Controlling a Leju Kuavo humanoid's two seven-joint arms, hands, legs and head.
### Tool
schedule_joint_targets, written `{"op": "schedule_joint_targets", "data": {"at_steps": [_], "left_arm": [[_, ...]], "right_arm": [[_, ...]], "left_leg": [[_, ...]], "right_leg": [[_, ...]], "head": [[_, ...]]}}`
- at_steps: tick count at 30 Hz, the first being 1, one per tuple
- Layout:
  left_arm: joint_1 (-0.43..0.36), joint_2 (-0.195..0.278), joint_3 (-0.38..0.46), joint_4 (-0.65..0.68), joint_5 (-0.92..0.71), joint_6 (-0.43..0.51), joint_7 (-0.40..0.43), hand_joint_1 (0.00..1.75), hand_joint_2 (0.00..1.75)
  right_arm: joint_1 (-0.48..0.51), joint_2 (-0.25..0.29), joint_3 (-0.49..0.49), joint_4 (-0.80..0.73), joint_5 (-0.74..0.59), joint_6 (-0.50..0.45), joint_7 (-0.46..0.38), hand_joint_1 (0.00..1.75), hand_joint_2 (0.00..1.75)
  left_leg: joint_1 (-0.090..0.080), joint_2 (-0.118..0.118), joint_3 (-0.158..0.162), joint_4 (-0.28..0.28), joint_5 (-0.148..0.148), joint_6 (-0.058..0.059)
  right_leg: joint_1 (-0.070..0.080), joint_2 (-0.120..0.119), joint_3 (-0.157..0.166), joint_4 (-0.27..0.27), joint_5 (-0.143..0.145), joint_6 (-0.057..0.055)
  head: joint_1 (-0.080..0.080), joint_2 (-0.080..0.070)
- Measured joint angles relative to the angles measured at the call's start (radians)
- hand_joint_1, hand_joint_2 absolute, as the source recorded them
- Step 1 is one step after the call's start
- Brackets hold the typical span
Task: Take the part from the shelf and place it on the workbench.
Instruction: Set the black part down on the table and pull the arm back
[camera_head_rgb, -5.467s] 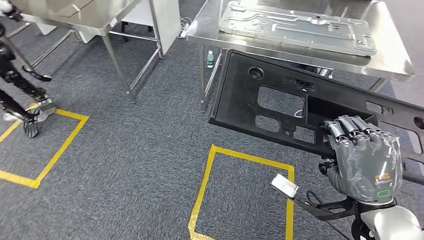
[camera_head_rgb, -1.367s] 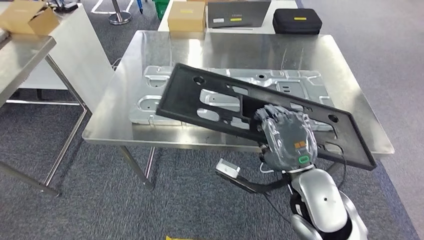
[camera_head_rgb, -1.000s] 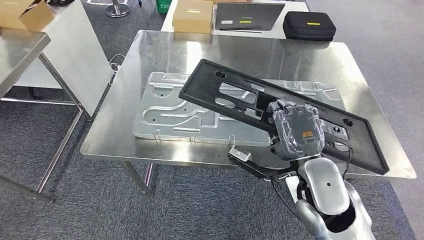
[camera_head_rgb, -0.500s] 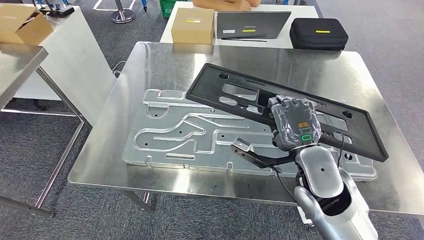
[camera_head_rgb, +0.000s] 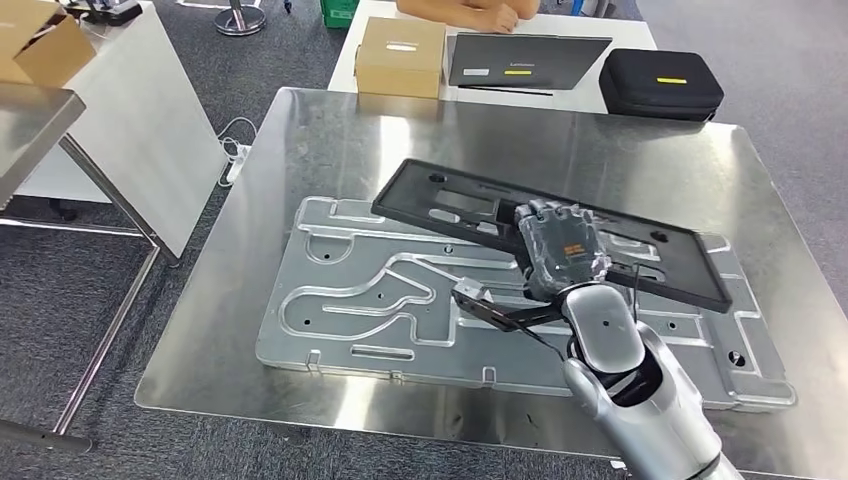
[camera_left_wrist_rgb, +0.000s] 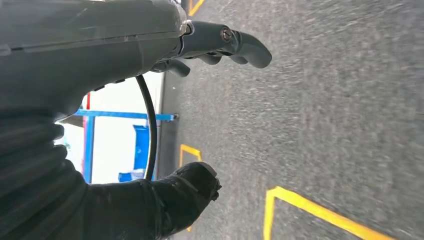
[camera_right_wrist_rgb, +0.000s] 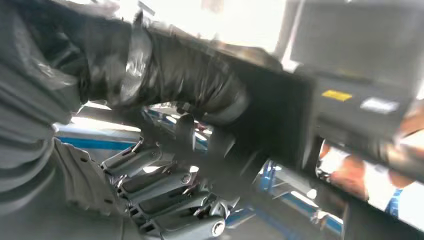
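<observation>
The steel workbench (camera_head_rgb: 330, 150) stands on grey carpet and carries a silver stamped plate (camera_head_rgb: 370, 300). Beyond the workbench's far edge, a white table holds a cardboard box (camera_head_rgb: 400, 57), a dark laptop (camera_head_rgb: 525, 62) and a black case (camera_head_rgb: 660, 82); a person's hand (camera_head_rgb: 490, 14) rests there. The right hand (camera_head_rgb: 558, 248) grips the black part (camera_head_rgb: 455, 205) through one of its openings, fingers (camera_right_wrist_rgb: 165, 187) wrapped round the frame. The part sits low over the silver plate, tilted; contact cannot be confirmed. It appears to be in the set-down stage, not yet released. The left hand (camera_left_wrist_rgb: 220, 45) hangs over the floor, fingers curled loosely around nothing.
</observation>
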Motion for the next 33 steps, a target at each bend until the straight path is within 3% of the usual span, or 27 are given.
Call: {"op": "schedule_joint_targets", "data": {"at_steps": [1, 3, 5, 6, 9, 10, 25, 29, 31, 33], "left_arm": [[-0.001, 0.0, 0.0, 0.0, 0.0, 0.001, -0.001, 0.0, 1.75], [-0.002, 0.0, 0.0, 0.0, 0.0, 0.002, -0.002, 0.0, 0.87], [-0.001, -0.003, 0.0, 0.001, 0.0, 0.002, -0.002, 0.0, 0.0], [-0.001, -0.004, 0.0, 0.002, 0.0, 0.002, 0.004, 0.0, 0.0], [-0.003, -0.004, 0.001, 0.003, 0.0, 0.002, 0.044, 0.0, 0.0], [-0.002, -0.004, 0.001, 0.003, 0.0, 0.001, 0.054, 0.0, 0.0], [-0.004, -0.003, 0.005, 0.003, -0.001, -0.004, 0.067, 0.0, 0.0], [-0.003, -0.002, 0.006, 0.003, -0.001, -0.009, 0.071, 0.0, 0.0], [-0.003, -0.002, 0.006, 0.003, -0.001, -0.01, 0.073, 0.0, 0.0], [-0.003, -0.003, 0.006, 0.003, -0.001, -0.009, 0.074, 0.0, 0.0]], "right_arm": [[0.001, 0.005, 0.008, 0.027, 0.0, -0.006, 0.002, 0.0, 0.0], [0.0, 0.013, 0.02, 0.067, 0.0, -0.015, 0.006, 0.0, 0.0], [-0.005, 0.019, 0.025, 0.09, 0.0, -0.018, 0.005, 0.0, 0.0], [-0.008, 0.022, 0.026, 0.097, 0.0, -0.016, -0.001, 0.0, 0.0], [0.005, 0.035, 0.027, 0.107, 0.0, -0.005, -0.038, 0.0, 0.0], [0.014, 0.041, 0.027, 0.108, 0.0, -0.004, -0.046, 0.0, 0.0], [0.05, 0.069, 0.029, 0.11, 0.0, 0.003, -0.056, 0.0, 0.0], [0.054, 0.075, 0.029, 0.106, 0.0, 0.001, -0.076, 0.0, 0.0], [0.058, 0.078, 0.029, 0.091, -0.004, -0.003, -0.091, 0.0, 0.0], [0.069, 0.079, 0.029, 0.06, -0.017, -0.013, -0.106, 0.0, 0.0]], "left_leg": [[-0.001, -0.001, 0.008, 0.0, -0.006, 0.0], [-0.003, -0.003, 0.028, 0.0, -0.019, -0.001], [-0.005, -0.003, 0.041, -0.001, -0.029, -0.004], [-0.006, -0.002, 0.042, 0.0, -0.032, -0.005], [-0.006, 0.0, 0.04, 0.003, -0.037, -0.008], [-0.005, 0.001, 0.041, 0.002, -0.038, -0.009], [-0.005, 0.002, 0.051, -0.012, -0.038, -0.014], [-0.008, 0.003, 0.058, -0.034, -0.019, -0.002], [0.0, 0.008, 0.074, -0.069, 0.001, 0.003], [0.005, 0.013, 0.084, -0.085, 0.006, 0.004]], "right_leg": [[0.0, 0.0, -0.019, 0.009, 0.02, -0.001], [0.003, 0.0, -0.001, -0.086, 0.112, -0.012], [0.011, -0.003, 0.039, -0.203, 0.176, -0.03], [0.014, -0.005, 0.054, -0.239, 0.184, -0.036], [0.017, -0.005, 0.07, -0.267, 0.174, -0.023], [0.018, -0.004, 0.07, -0.267, 0.174, -0.02], [0.018, -0.003, 0.073, -0.266, 0.168, -0.03], [0.009, -0.001, 0.077, -0.288, 0.182, -0.017], [0.01, 0.0, 0.066, -0.264, 0.158, -0.011], [0.005, 0.0, 0.018, -0.157, 0.099, -0.004]], "head": [[0.0, 0.0], [0.0, 0.0], [-0.001, 0.0], [-0.002, 0.0], [-0.004, 0.0], [-0.004, 0.0], [-0.004, 0.0], [-0.005, 0.0], [-0.004, 0.0], [-0.003, 0.0]]}}
